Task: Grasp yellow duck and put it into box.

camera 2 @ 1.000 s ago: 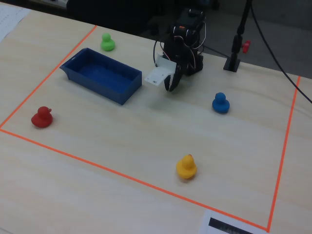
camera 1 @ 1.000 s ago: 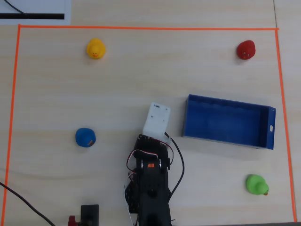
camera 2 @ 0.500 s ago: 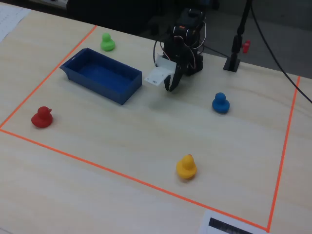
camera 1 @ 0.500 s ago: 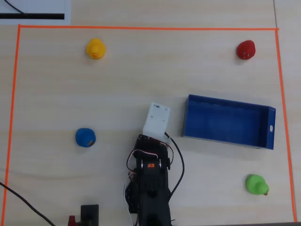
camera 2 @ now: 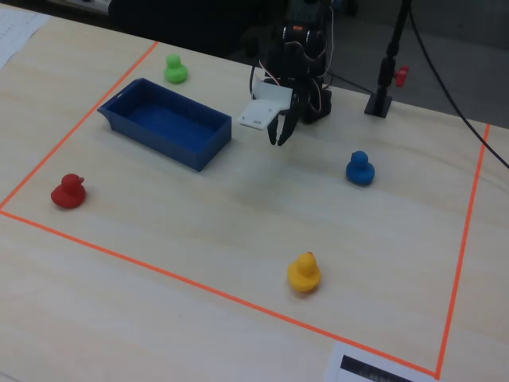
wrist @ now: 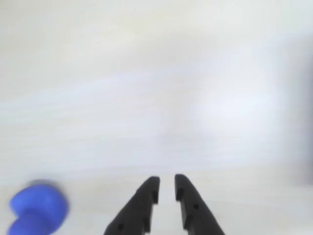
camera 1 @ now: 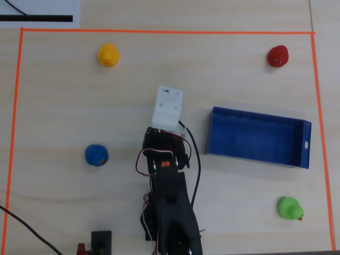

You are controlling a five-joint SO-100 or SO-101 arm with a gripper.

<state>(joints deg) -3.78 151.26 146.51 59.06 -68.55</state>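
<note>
Black tool [wrist: 166, 188] seemingly near-closed, empty

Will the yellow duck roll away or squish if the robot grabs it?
The yellow duck sits upright on a flat bottom, so it probably won't roll, though a sideways nudge might tip it. Its rounded, smooth body could slip between the tool's narrow fingers. It looks like a small rubber toy, so likely light and a bit squishy.

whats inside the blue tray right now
Nothing: the shallow blue rectangular tray shows only its bare blue floor in the overhead view. The small yellow rubber duck sits outside, far off. No part of the floor is covered.
</note>
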